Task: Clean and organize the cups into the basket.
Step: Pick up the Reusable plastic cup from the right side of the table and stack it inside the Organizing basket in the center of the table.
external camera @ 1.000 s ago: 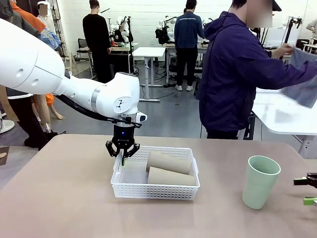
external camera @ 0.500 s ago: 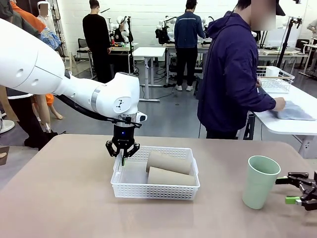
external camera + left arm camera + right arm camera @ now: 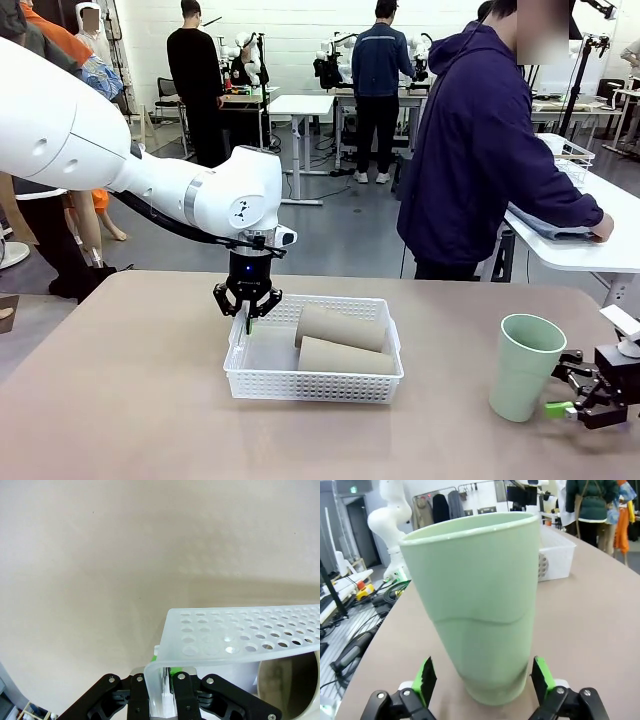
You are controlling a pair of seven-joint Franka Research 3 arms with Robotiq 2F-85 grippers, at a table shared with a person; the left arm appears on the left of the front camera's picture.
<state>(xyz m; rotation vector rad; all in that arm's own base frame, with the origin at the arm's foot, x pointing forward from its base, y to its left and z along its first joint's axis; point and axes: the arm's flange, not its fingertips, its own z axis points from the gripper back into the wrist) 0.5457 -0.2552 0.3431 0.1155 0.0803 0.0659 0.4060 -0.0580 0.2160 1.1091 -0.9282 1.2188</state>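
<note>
Tan cups, two, lie in your basket; one mint cup stands right of it. Left gripper clamps its rim; right gripper gapes, empty.

A matte beige-brown worktop is stretching across the front view, carrying two things directly on its surface. A shallow rectangular white plastic basket with fine lattice sides is sitting a little left of the middle, its long side facing the camera. A tall tapered pale mint green tumbler is standing upright, mouth up, well apart from the basket and nearer the worktop's right edge.
</note>
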